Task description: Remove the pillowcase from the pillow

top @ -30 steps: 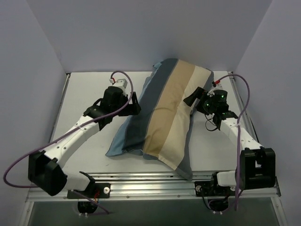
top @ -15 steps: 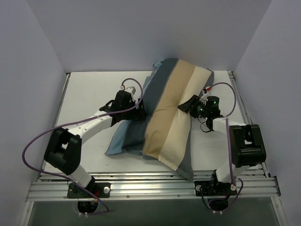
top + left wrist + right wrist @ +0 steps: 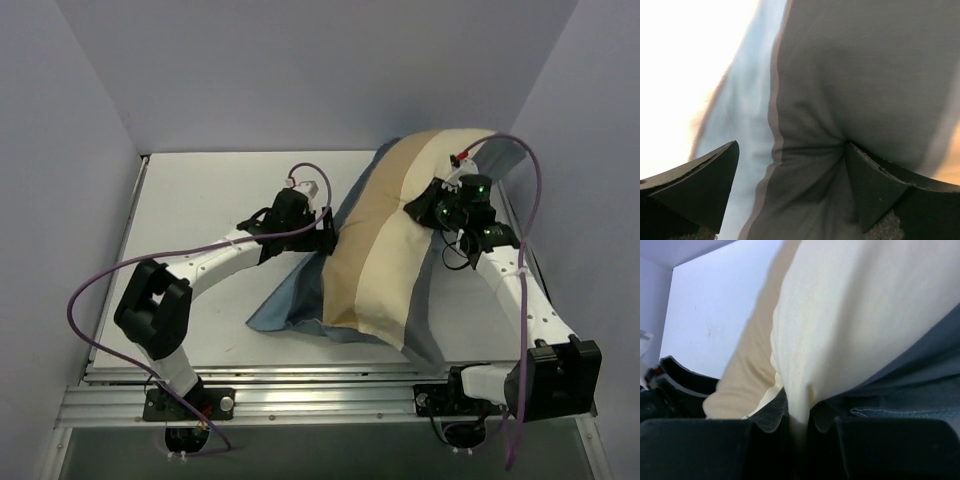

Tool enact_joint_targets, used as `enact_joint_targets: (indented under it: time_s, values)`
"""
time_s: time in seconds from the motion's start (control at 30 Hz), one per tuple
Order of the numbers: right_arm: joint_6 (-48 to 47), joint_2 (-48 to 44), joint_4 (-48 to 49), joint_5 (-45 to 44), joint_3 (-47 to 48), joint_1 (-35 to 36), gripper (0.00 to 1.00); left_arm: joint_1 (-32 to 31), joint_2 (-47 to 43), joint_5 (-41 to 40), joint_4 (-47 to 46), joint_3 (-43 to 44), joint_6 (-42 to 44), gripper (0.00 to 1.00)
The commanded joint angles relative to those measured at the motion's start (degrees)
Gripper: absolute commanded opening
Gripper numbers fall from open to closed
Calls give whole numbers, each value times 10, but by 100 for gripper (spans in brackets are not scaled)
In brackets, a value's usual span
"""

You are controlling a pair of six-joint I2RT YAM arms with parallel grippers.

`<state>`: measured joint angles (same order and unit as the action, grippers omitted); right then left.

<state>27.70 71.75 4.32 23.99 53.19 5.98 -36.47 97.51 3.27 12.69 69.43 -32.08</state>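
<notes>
The pillowcase (image 3: 375,260), slate-blue with tan and cream stripes, lies across the table's right half with its far end raised off the surface. My right gripper (image 3: 420,205) is shut on a pinch of the cream stripe there; in the right wrist view the fabric (image 3: 850,315) is squeezed between the closed jaws of the gripper (image 3: 799,412). My left gripper (image 3: 325,228) is open against the blue left flank, and grey-blue cloth (image 3: 855,75) bulges between its spread fingers (image 3: 695,190). The pillow is hidden inside the cover.
The white table (image 3: 190,200) stretches bare to the left of the bundle. Lavender walls (image 3: 90,130) close in on the left, back and right. A metal rail (image 3: 320,385) runs along the near edge between the arm bases.
My right gripper closed on the cream stripe and lifted the pillowcase's far end up. The bundle shifted right. My left arm followed rightward, staying open against the blue side.
</notes>
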Motion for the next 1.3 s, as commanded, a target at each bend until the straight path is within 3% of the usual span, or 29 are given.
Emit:
enact_joint_targets:
  time_s: [0.0, 0.07, 0.2, 0.43, 0.7, 0.8, 0.93, 1.0, 1.03, 1.13, 1.27]
  values:
    - [-69, -50, -131, -66, 136, 43, 0, -52, 37, 32, -21, 62, -46, 95]
    - [-75, -33, -174, -89, 197, 75, 0, -82, 55, 53, -54, 86, -71, 96]
    - [-61, 8, -183, -106, 224, 99, 0, -113, 99, 85, -98, 101, -119, 96]
    - [-49, 87, -143, -147, 163, 141, 1, -71, 26, 56, -170, -67, -182, 96]
    - [-19, 203, -89, -194, 170, 221, 4, -5, -109, 46, -146, -211, -178, 96]
    - [-15, 230, -94, -206, 194, 259, 15, 10, -182, 16, -73, -225, -154, 96]
    - [-16, 245, -88, -216, 235, 290, 44, 23, -297, -56, 50, -221, -114, 95]
    - [-26, 244, -94, -220, 257, 307, 53, 32, -368, -102, 127, -214, -90, 94]
    - [-37, 242, -106, -227, 270, 312, 66, 34, -390, -117, 151, -208, -81, 94]
    - [-55, 220, -119, -238, 307, 331, 86, 40, -469, -180, 246, -179, -55, 94]
    - [-67, 171, -128, -287, 319, 339, 95, 43, -521, -181, 284, -149, -21, 94]
